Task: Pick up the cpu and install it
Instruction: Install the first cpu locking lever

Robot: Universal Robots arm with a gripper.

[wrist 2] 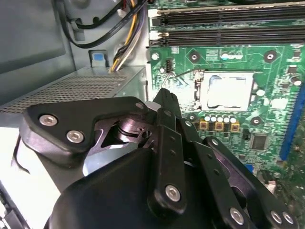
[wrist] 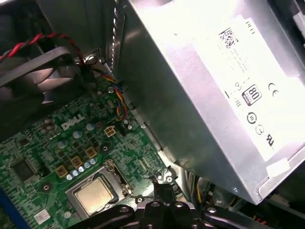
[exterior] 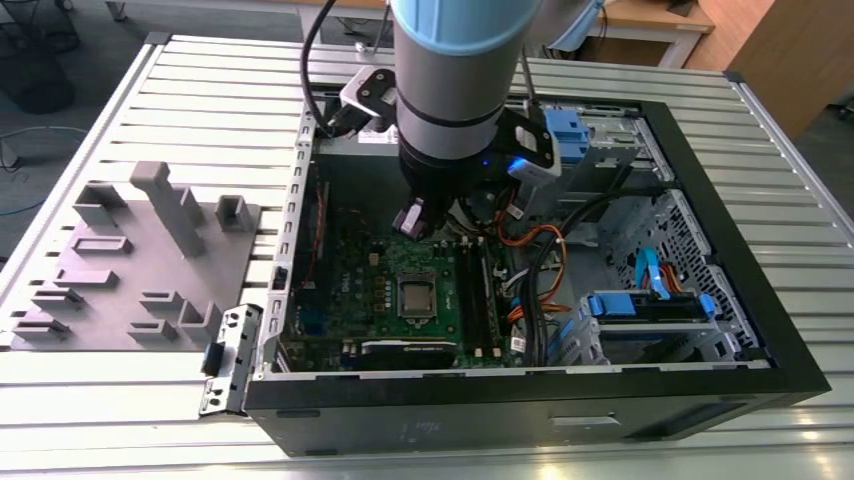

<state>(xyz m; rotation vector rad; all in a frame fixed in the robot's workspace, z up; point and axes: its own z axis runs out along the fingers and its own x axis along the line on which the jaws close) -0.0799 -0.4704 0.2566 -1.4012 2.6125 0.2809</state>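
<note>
The cpu (exterior: 416, 297) is a small square chip with a dull metal top, lying flat in the socket of the green motherboard (exterior: 360, 270) inside the open computer case. It also appears in both wrist views, the cpu (wrist 2: 229, 90) framed by the socket and the cpu (wrist: 95, 195) near the black fingers. My gripper (exterior: 411, 222) hangs inside the case above the board, a little behind the socket. Its fingers (wrist 2: 165, 102) stand together, shut, with nothing between them. The gripper (wrist: 161, 187) sits above and beside the chip, not touching it.
A silver power supply (wrist: 214, 95) fills the case's back corner close to the arm. A fan with red and black wires (wrist: 28, 81), memory slots (wrist 2: 224, 28), cable bundles (exterior: 534, 270) and blue drive brackets (exterior: 647, 305) crowd the case. Grey plastic blocks (exterior: 134, 260) stand at the exterior view's left.
</note>
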